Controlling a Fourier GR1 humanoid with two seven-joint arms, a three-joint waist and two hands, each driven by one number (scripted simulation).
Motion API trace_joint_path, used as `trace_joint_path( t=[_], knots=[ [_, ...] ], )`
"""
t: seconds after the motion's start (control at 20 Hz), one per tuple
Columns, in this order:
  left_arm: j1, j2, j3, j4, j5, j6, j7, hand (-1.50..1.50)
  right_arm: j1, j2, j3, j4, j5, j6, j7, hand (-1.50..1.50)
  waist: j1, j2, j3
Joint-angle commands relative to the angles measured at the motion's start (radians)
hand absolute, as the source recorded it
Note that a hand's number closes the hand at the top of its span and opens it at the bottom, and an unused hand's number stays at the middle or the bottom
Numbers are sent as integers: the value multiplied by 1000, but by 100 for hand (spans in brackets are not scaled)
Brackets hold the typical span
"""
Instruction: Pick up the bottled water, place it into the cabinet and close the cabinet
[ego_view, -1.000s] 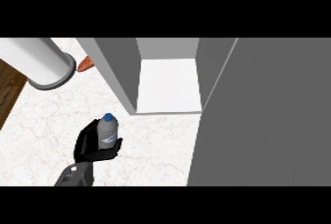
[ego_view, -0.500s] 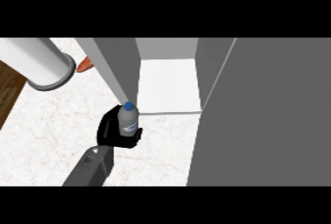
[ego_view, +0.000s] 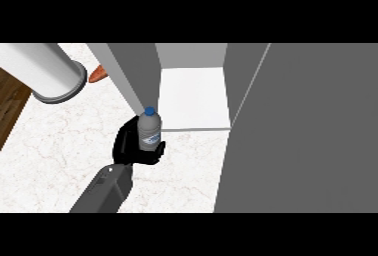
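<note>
So the grey cabinet (ego_view: 133, 75) is standing open on the white marbled tabletop (ego_view: 66, 150). Looking into it, all that shows is its white inner floor (ego_view: 193, 97), its dark grey inner side walls and a bit of grey back wall. Its big flat grey door (ego_view: 310, 130) is swung out toward the viewer and fills pretty much the whole right side of the head view. The clear plastic water bottle with the blue cap (ego_view: 150, 131) isn't inside. It's out in front of the opening, over the tabletop, right at the near end of the cabinet's left wall, and the cap overlaps that wall's edge in the view. The black left hand (ego_view: 131, 150) has it, fingers curled round the lower half of the bottle with a bit of black wrapping over the right side of the label. The grey forearm (ego_view: 103, 192) comes up from the lower left. The bottle's long axis runs almost straight up and down the picture, with the cap end pointing away toward the cabinet and the base down in the hand by the wrist. I can't tell how much it's actually tilted. Off to the upper left there's a fat white cylinder with a grey rim (ego_view: 40, 70) with a small orange thing (ego_view: 97, 75) peeking out beside it, well apart from the bottle. A strip of dark brown wood (ego_view: 11, 105) runs along the tabletop's left edge.
</note>
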Motion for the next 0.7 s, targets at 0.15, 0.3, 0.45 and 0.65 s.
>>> trace_joint_path(
  t=[0.15, 0.3, 0.45, 0.65],
  knots=[
    [-141, -38, -148, -98, 93, 131, 77, 150, -6, -2, -77, -6, -180, 48, 10, -150, -40, -2, -2],
    [-152, -38, -187, -136, 121, 188, 88, 150, 3, 17, -72, 31, -183, 65, -11, -150, -53, -4, -1],
    [-172, -37, -213, -148, 134, 231, 94, 150, -30, 1, -114, 74, -217, 81, -27, -150, -60, 1, -1],
    [-204, -37, -209, -158, 153, 312, 132, 150, -15, -14, -131, 81, -253, 116, -29, -150, -75, 1, 0]
  ],
)
